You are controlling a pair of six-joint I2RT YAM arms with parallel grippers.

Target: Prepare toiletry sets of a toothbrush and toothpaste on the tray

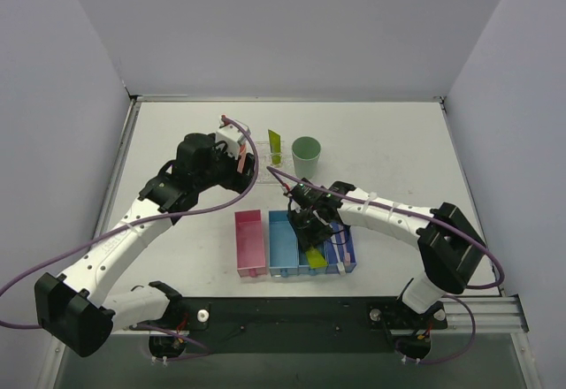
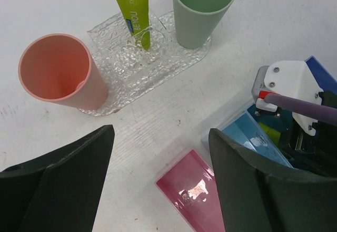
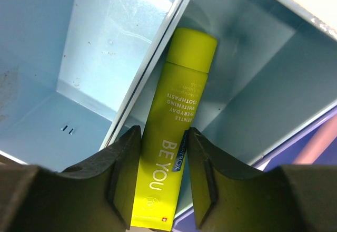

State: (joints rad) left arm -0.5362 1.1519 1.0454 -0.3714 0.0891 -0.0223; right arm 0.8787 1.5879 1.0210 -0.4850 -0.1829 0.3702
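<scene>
The step in hand is fetching a toothpaste. It lies slanted in a compartment of the blue bin, on the near side of the tray. The right gripper has a finger against each edge of the tube near its flat end, so I judge it clamped on the tube, which is not yet lifted. The next move calls for a straight lift clear of the bin's divider, then a handover to the left gripper. On the tray a second toothpaste stands upright between a pink cup and a green cup. The left gripper hovers high over the tray's left end, spread wide and empty. Only the right wrist view shows the finger contact, along with a blurred pink shaft, probably a toothbrush, in the adjoining compartment. Only the left wrist view shows the tray's bumpy surface and the pink cup plainly. The overhead view alone places both arms relative to the tray.
</scene>
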